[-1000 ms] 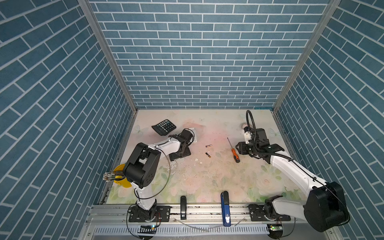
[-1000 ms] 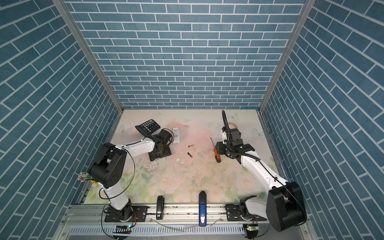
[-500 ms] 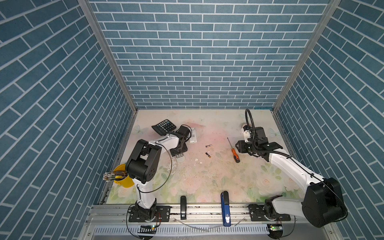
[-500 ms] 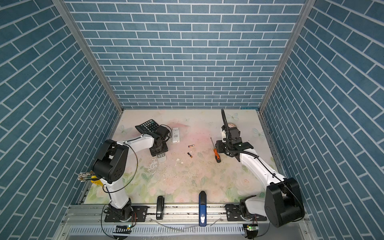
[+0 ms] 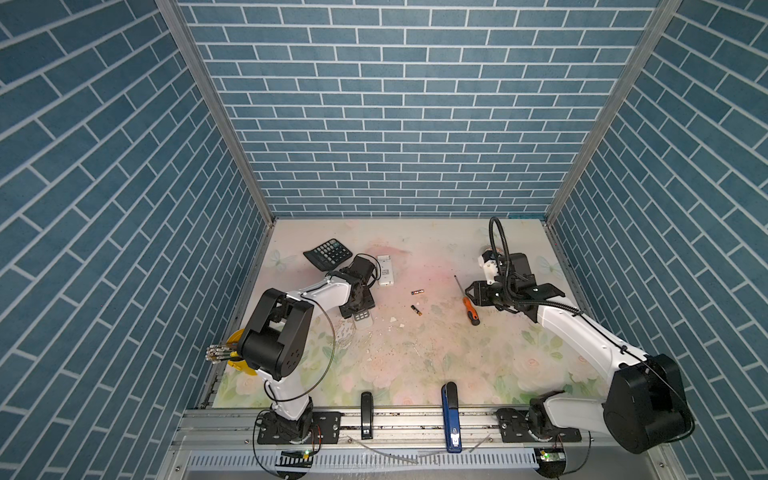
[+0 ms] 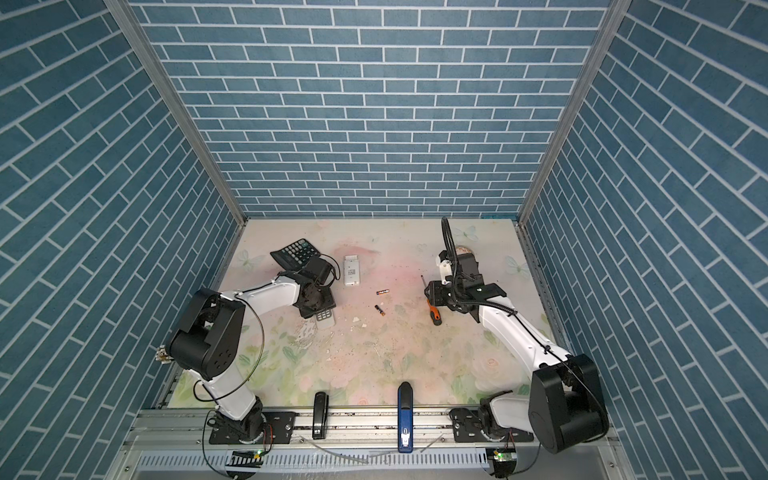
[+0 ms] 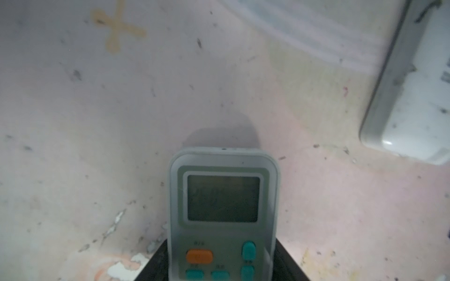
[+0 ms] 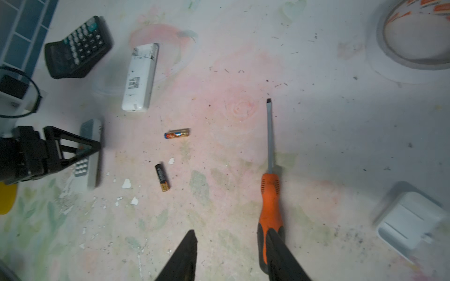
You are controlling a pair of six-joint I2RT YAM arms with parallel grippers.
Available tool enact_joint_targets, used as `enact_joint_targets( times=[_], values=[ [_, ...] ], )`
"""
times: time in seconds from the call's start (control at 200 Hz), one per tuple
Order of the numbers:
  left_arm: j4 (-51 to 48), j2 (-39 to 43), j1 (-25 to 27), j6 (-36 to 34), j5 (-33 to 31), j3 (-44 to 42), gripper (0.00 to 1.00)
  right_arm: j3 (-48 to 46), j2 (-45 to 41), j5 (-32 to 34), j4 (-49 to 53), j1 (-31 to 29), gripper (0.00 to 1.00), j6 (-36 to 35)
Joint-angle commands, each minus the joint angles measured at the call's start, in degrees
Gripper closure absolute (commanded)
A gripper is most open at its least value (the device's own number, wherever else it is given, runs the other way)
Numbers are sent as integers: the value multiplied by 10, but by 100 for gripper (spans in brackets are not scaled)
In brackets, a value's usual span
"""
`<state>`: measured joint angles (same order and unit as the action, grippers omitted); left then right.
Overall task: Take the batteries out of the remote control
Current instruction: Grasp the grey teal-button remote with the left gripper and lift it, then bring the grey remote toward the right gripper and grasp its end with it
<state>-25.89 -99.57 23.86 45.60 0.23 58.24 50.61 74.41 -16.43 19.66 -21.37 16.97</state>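
Currently the left tool [image 8: 92, 147] is clenched on a grey remote [image 7: 222, 199], gripping it near the middle so that both ends stick out free. In the left wrist view the display faces the camera, which likely puts the back, and probably the battery door, toward the bench [image 5: 457, 357]. The right tool [image 8: 231, 233] is released, its jaws spread with nothing between them. One side of it stands just beside the handle of the orange screwdriver [image 8: 270, 202], which lies at lower centre of the right wrist view.

Two batteries are already out. An orange-gold battery [image 8: 177, 134] and a black battery [image 8: 162, 181] lie loose near the middle of that view, apart from each other, between the grey remote and the screwdriver. A white remote [image 8: 140, 77] lies back-up at upper left, beside the calculator [image 8: 78, 46].

Both loose batteries are round, so an arm sweeping low over the bench could send them rolling. If the right tool closes or drops, it may nudge the screwdriver handle and swing the shaft toward them. The grey remote is held only near the middle, so prying could lever it out of the grip. Whether cells remain inside it cannot be told.
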Motion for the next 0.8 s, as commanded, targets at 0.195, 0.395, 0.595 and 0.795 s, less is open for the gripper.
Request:
enact_joint_targets(
  times=[0.195,0.395,0.595,0.795],
  values=[
    [95,64,-2,50,101,-26,71,51,25,-93,-31,-29,60,60],
    [173,98,-1,95,118,-43,71,69,36,-73,-46,-77,63,85],
    [195,118,3,102,122,-32,71,105,67,-42,-38,-136,63,92],
    [228,138,10,121,127,-36,71,124,99,-48,-77,-166,62,124]
  ],
)
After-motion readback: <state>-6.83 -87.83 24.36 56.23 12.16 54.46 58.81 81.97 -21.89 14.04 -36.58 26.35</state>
